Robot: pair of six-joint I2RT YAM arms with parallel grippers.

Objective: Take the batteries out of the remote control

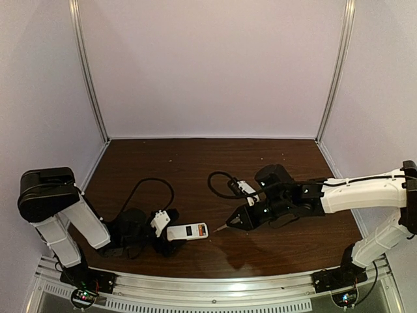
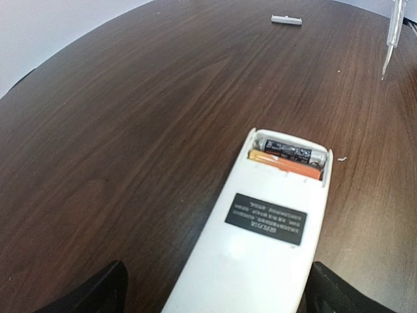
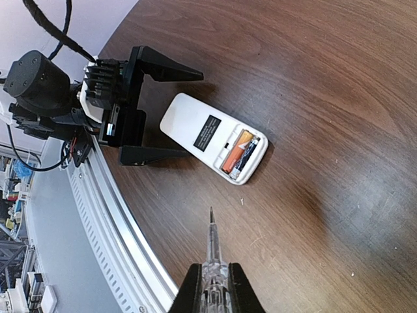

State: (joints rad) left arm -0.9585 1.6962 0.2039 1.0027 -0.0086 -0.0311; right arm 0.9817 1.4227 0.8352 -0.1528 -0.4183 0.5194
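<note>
Remote control (image 3: 207,134): white handset, lying back-up on the dark wood table (image 1: 195,163) near the front edge, left of centre. We note a black label on its back and an uncovered battery bay at the end facing away from the left arm. In the top view it reads as a small white bar (image 1: 187,231) with a dark window.

Batteries (image 2: 287,155): two, side by side and seated in the bay; one dark with a silvery end, one orange. Neither has been lifted out.

Left gripper (image 3: 159,111): spread wide, one finger (image 3: 171,67) on each side of the remote's near end, and we see no contact with it.

Right gripper (image 3: 212,287): clamped on a clear-handled screwdriver (image 3: 211,244). Its tip points toward the remote's open end but stands apart from it, above bare table.

Small flat white plastic piece (image 2: 287,20): lying alone farther back on the table, well apart from the remote.

Black cable (image 1: 221,184): looped above the table, attached to the right arm.
</note>
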